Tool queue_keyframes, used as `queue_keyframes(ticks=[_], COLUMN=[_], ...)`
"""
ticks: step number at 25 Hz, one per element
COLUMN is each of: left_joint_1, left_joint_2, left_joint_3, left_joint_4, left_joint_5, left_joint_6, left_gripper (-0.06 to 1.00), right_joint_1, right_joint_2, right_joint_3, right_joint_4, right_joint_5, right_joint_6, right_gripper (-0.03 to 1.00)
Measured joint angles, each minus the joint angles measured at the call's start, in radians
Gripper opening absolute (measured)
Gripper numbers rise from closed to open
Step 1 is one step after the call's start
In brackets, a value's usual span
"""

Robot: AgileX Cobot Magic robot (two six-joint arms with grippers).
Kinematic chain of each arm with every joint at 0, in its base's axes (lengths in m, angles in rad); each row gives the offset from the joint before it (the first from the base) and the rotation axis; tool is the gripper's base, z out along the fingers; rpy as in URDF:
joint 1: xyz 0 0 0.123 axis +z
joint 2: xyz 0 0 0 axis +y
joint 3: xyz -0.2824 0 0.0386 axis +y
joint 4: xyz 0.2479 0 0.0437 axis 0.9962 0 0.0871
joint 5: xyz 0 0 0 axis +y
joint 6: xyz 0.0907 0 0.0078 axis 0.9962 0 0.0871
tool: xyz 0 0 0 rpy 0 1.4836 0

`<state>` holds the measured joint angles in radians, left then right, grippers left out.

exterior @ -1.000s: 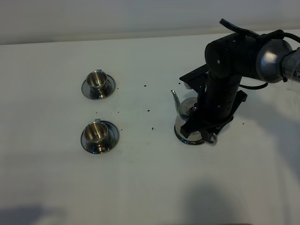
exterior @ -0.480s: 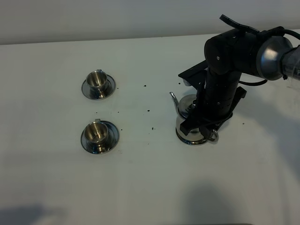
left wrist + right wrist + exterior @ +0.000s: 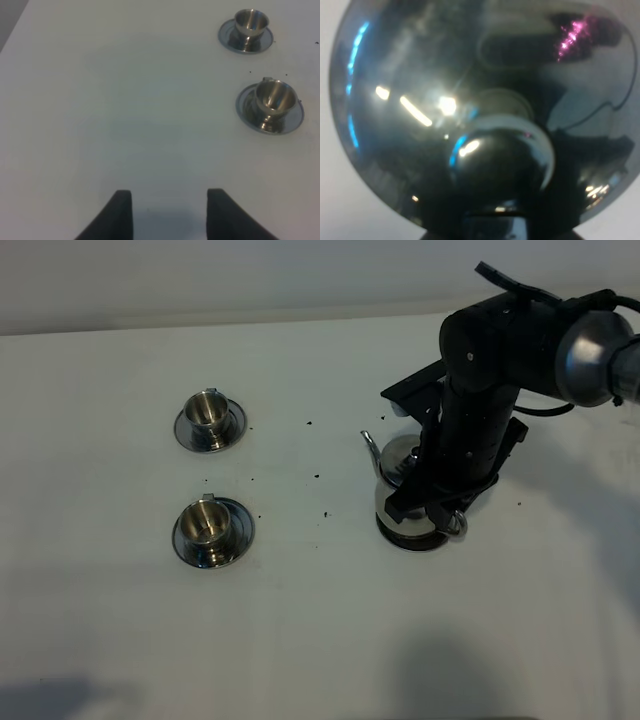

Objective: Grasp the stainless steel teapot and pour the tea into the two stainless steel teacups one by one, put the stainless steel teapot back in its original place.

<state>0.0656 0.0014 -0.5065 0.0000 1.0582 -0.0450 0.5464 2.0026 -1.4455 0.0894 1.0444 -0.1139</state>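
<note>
The stainless steel teapot (image 3: 392, 498) is held right of centre just above the white table, its thin spout (image 3: 370, 445) pointing left. My right gripper (image 3: 440, 512) reaches down over its right side and is shut at the loop handle (image 3: 456, 526). The right wrist view is filled by the teapot's domed lid (image 3: 420, 100) and knob (image 3: 497, 160). The two stainless steel teacups (image 3: 208, 409) (image 3: 206, 524) sit on saucers at the left, also visible as a farther cup (image 3: 251, 23) and a nearer cup (image 3: 273, 98). My left gripper (image 3: 170, 215) is open over bare table, well short of the cups.
Small dark specks (image 3: 316, 477) lie scattered on the table between the cups and the teapot. The table's far edge (image 3: 200, 324) meets a pale wall. The right arm's black body (image 3: 480, 410) looms over the teapot's right half.
The right arm has shifted slightly up and back, and the teapot has edged a little with it. The cups and the left gripper have stayed put.
</note>
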Motion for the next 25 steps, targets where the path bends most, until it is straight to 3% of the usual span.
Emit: queue_keyframes(ticks=[14,25], left_joint_1=[0.0,0.0], left_joint_2=[0.0,0.0], left_joint_3=[0.0,0.0], left_joint_4=[0.0,0.0], left_joint_5=[0.0,0.0], left_joint_6=[0.0,0.0], left_gripper=[0.38,0.38], right_joint_1=[0.016,0.039], right_joint_2=[-0.049,0.074], right_joint_3=[-0.006,-0.29], right_joint_4=[-0.011,-0.049], right_joint_5=[-0.064,-0.01], right_joint_6=[-0.044,-0.13], right_gripper=[0.18,0.18])
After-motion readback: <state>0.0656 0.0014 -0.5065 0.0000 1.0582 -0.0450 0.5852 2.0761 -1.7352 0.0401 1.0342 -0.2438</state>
